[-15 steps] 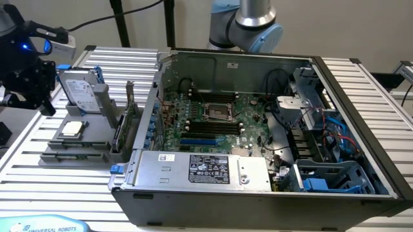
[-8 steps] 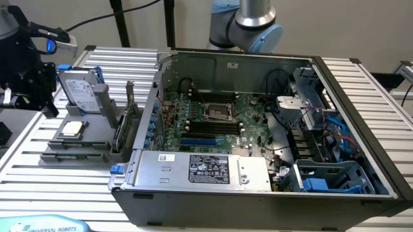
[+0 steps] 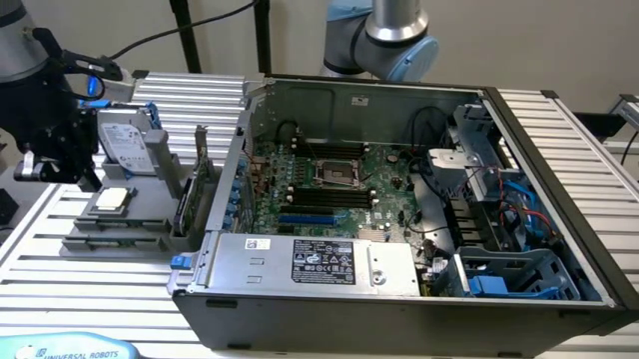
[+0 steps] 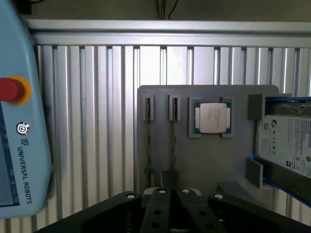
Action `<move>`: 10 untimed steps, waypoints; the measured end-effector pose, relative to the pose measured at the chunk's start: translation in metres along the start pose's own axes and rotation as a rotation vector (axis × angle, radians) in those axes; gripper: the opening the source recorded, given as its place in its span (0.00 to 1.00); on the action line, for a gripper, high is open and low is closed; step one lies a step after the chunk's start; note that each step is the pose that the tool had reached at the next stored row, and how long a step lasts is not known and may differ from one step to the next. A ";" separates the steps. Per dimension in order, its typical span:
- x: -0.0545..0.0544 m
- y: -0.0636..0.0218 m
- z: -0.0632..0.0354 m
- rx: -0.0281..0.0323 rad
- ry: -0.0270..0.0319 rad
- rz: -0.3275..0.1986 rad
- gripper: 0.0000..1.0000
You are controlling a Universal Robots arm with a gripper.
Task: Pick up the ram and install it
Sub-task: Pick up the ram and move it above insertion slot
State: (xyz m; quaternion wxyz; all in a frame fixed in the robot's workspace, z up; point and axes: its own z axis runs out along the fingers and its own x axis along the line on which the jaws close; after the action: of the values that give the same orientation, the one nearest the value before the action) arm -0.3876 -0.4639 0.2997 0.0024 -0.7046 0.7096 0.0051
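Two thin ram sticks stand on edge in the slots of a grey holder tray; one ram stick lines up with my fingers and the other is beside it. My gripper hovers above the tray's edge with its fingers pressed together and nothing visibly between them. In the exterior view the gripper hangs over the tray, at that view's left. The open computer case shows the motherboard's black memory slots.
On the tray lie a processor chip and a silver hard drive with blue rails. A green expansion card stands between tray and case. A teach pendant lies on the slatted table. Another arm's base is behind the case.
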 end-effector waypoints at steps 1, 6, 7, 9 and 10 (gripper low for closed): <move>0.003 -0.0004 0.0010 -0.0037 0.0001 0.000 0.11; 0.014 -0.0043 0.0061 -0.0172 -0.0021 0.000 0.12; 0.016 -0.0055 0.0072 -0.0189 -0.0033 0.000 0.24; 0.017 -0.0080 0.0096 -0.0223 -0.0047 0.000 0.24; 0.018 -0.0089 0.0112 -0.0233 -0.0050 0.000 0.31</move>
State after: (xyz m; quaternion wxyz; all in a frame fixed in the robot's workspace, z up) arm -0.3789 -0.4816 0.2884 -0.0040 -0.7045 0.7095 0.0151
